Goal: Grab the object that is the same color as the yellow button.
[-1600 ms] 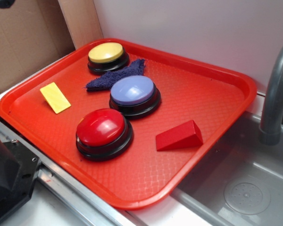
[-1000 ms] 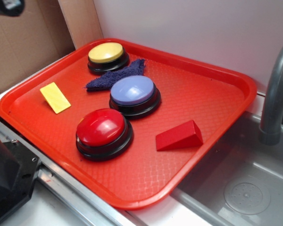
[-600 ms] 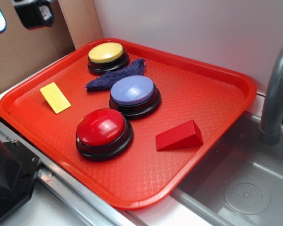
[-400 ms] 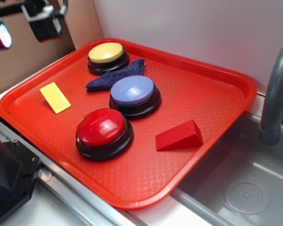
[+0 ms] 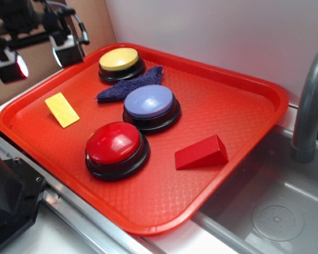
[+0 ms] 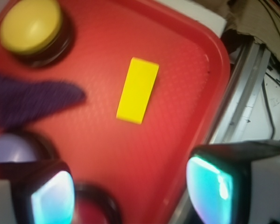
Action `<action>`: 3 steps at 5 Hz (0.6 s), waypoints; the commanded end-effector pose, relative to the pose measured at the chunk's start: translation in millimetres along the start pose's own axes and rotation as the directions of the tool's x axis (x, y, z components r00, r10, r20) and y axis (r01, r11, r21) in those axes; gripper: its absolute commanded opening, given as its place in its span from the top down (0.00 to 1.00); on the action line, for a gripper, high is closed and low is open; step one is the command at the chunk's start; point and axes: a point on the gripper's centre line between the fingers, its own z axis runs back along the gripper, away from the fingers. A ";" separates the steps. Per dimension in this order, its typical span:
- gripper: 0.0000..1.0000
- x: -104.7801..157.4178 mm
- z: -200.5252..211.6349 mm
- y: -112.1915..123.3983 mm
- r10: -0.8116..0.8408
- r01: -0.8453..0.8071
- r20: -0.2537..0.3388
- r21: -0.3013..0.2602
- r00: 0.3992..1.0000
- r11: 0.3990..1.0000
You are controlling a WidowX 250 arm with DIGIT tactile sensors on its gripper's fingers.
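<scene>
The small flat yellow block (image 5: 62,109) lies on the left part of the red tray (image 5: 228,100); it also shows in the wrist view (image 6: 137,90). The yellow button (image 5: 120,61) with its black base stands at the tray's far left corner and shows top left in the wrist view (image 6: 31,25). My gripper (image 5: 40,58) hangs open and empty high above the tray's left edge, up and back from the block. In the wrist view its two fingers (image 6: 219,186) stand wide apart below the block, with the gripper (image 6: 130,196) holding nothing.
On the tray also stand a lavender-blue button (image 5: 150,105), a red button (image 5: 115,146), a red wedge block (image 5: 201,153) and a dark blue cloth (image 5: 131,84). A grey sink (image 5: 275,211) with a faucet (image 5: 310,111) lies right. Cardboard (image 5: 37,37) stands behind the left edge.
My gripper has come into view from the top left and moved down and right toward the tray. The objects on the tray have not moved.
</scene>
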 end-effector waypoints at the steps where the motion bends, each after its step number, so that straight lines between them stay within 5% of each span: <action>1: 0.00 23.4 -53.5 5.1 0.179 -0.178 0.086 -0.011 0.980 0.984; 3: 0.00 42.4 -88.4 17.6 0.283 -0.282 0.113 -0.022 0.952 0.959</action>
